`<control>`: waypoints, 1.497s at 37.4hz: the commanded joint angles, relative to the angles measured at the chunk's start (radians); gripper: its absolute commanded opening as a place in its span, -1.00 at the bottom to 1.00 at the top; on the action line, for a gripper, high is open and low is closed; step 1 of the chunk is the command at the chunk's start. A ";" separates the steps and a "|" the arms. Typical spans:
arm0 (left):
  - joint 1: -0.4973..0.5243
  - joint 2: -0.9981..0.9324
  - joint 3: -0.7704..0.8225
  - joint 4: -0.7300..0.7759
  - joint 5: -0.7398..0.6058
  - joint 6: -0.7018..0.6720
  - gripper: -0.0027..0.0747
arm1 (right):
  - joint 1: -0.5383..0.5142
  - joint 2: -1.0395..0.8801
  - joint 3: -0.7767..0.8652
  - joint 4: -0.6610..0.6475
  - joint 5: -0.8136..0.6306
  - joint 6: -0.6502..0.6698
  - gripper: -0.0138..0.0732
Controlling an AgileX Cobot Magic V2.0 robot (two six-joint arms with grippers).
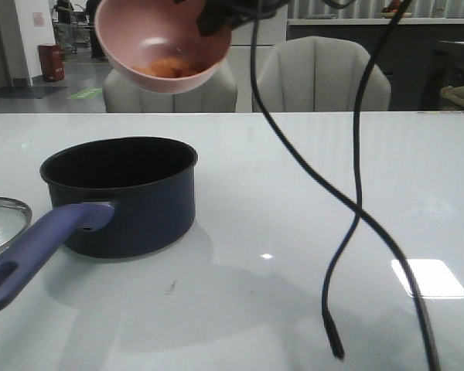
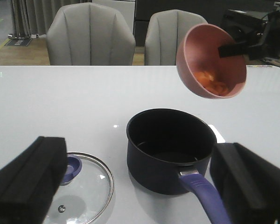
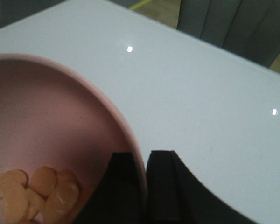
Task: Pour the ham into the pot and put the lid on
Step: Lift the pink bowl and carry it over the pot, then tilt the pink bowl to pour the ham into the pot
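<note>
At the far left the lid (image 2: 81,189) lies flat on the surface (image 1: 309,178) beside the pot (image 1: 124,193); it looks rigid, smooth and breakable, best taken by its blue knob (image 2: 73,166), and the left gripper (image 2: 140,186) hangs over it with jaws wide apart, holding nothing. To the right, the right gripper (image 3: 139,186) pinches the pink bowl (image 1: 162,46) by its thin rim, tilted high over the pot. Several light, soft, slick-looking pieces of ham (image 3: 35,193) sit in the bowl's low side, likely to slide out together.
</note>
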 commanded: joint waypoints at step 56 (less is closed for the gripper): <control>-0.009 0.011 -0.027 -0.005 -0.085 0.001 0.77 | 0.095 0.179 0.204 -0.154 -1.156 -0.040 -0.38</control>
